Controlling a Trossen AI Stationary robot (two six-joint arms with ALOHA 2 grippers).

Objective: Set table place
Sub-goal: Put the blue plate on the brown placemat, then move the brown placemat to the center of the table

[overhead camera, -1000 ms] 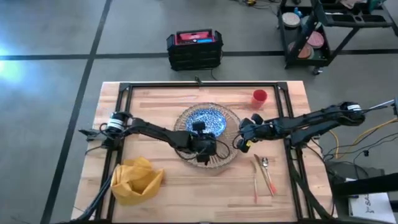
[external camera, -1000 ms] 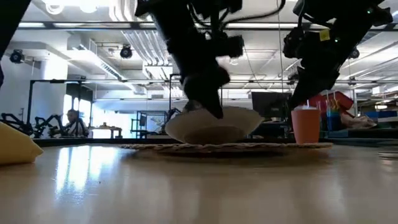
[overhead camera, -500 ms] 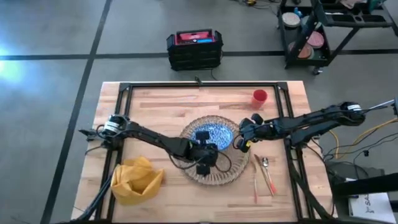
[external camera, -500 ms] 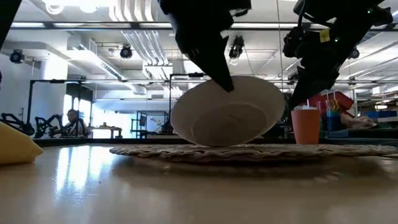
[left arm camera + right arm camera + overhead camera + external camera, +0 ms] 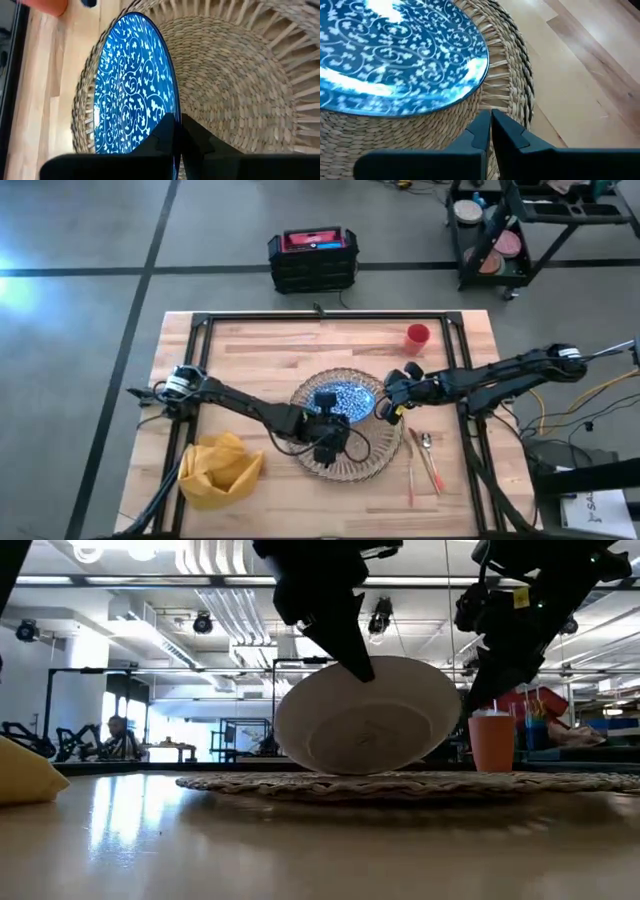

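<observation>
While the left end effector (image 5: 330,442) pinches the tilted blue plate (image 5: 338,400) — contact edge hidden — the right end effector (image 5: 381,412) hovers, fingers together.

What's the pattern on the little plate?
White curly vines on bright blue, covering the plate. The right wrist view shows it best.

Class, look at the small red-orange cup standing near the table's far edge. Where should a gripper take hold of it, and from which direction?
Grip the cup across its side walls just below the rim, descending from above. It stands upright and alone on the table, apart from the woven mat, so nothing crowds either side. The right gripper, hovering at the mat's edge, looks nearer than the left gripper.
</observation>
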